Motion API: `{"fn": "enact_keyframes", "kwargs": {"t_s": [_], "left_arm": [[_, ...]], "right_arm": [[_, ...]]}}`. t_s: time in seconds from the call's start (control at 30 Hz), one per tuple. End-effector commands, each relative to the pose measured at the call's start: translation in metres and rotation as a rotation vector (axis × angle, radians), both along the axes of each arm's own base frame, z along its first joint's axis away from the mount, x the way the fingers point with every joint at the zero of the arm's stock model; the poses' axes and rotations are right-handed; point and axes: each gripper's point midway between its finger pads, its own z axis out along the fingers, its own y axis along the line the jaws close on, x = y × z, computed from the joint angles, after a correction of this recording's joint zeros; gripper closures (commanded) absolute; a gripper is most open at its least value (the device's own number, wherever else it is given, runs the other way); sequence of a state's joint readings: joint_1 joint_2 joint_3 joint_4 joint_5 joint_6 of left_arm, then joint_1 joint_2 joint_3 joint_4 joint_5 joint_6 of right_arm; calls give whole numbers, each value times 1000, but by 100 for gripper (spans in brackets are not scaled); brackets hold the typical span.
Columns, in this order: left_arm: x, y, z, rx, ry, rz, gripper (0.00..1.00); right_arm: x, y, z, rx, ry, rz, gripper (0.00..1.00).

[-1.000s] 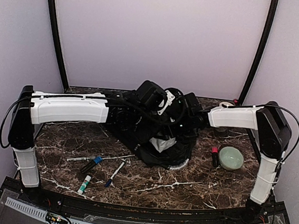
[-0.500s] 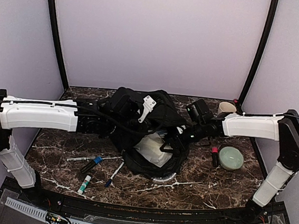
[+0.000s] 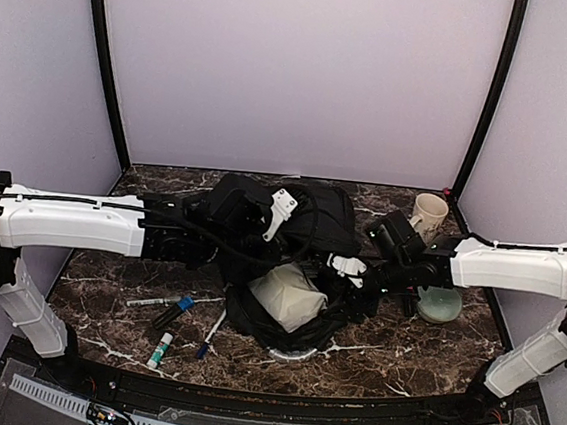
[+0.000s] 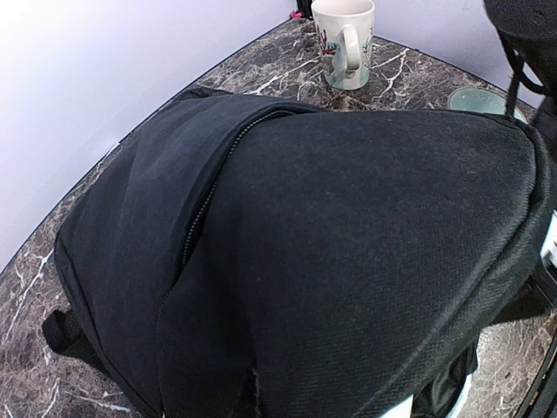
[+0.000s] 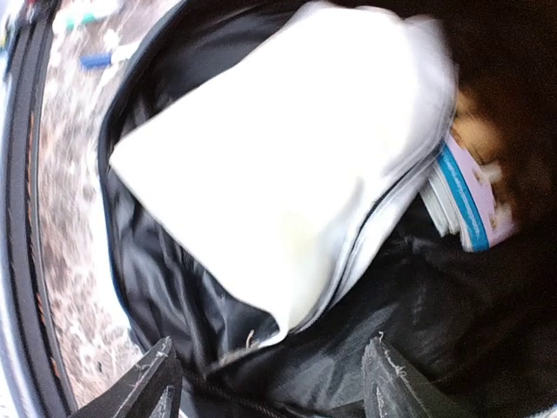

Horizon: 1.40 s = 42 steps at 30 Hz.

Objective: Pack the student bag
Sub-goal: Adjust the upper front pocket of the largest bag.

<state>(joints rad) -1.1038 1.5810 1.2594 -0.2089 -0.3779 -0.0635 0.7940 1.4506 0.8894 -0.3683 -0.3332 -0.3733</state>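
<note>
Bench (image 3: 380,354), near edge: loose pens (image 3: 168,314). Centre: student bag (image 3: 328,217), mouth agape, white pouch (image 3: 291,296) inside. Only the right wrist view showed a blue-edged booklet (image 5: 466,205) and the right gripper (image 5: 274,383), fingers (image 5: 161,379) wide, empty. Left gripper (image 3: 275,217) pinched the bag's top fabric. Beyond: green bowl (image 3: 440,306), mug (image 4: 345,39).

A fixed camera high behind the arm bases, which sit at 6 o'clock, looks down and forward across the marble surface (image 3: 107,276) to the back wall at 12. The left wrist camera hangs close over the student bag (image 4: 348,244), facing the mug (image 4: 345,39) at 2 o'clock on the surface; the overhead view shares both. The right wrist camera looks past the right pincer (image 5: 277,383) at very close range into the bag's mouth at a white pouch (image 5: 278,174), also seen from above.
</note>
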Motion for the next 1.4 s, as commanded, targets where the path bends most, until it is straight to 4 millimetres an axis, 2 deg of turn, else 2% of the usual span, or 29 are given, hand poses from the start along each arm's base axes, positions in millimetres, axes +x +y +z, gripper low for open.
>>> {"fn": "enact_keyframes", "kwargs": {"t_s": [0.0,0.1,0.23,0.33,0.47,0.6,0.67,0.93,1.03,1.17,1.3,1.33,1.37], "left_arm": [[12,15,19,-36,-35,71,100],[13,12,18,-37,-29,66,100],[13,8,19,-41,-24,62,100],[13,7,22,-47,-23,57,100],[14,8,21,-42,-25,63,100],[14,8,18,-49,-21,69,100],[15,7,20,-53,-23,70,100],[14,2,26,-52,-14,55,100],[15,1,29,-58,-16,56,100],[14,0,33,-74,-15,52,100],[13,0,33,-74,-13,44,100],[13,-1,34,-75,-15,42,100],[13,-1,34,-73,-16,43,100]], "right_arm": [[-2,19,30,-19,-319,140,29],[-7,33,32,-17,-369,172,28],[-14,44,23,-57,-387,200,28],[-37,38,20,-87,-351,304,28],[-62,22,43,-32,-350,388,28],[-60,30,62,-12,-352,381,27],[-53,39,61,-18,-380,375,27],[-17,69,7,-202,-427,327,24],[7,77,-13,-266,-468,250,24],[45,78,-28,-354,-583,93,25],[60,74,-37,-367,-641,9,32],[60,72,-41,-373,-640,4,37],[60,71,-45,-382,-636,1,46]]}}
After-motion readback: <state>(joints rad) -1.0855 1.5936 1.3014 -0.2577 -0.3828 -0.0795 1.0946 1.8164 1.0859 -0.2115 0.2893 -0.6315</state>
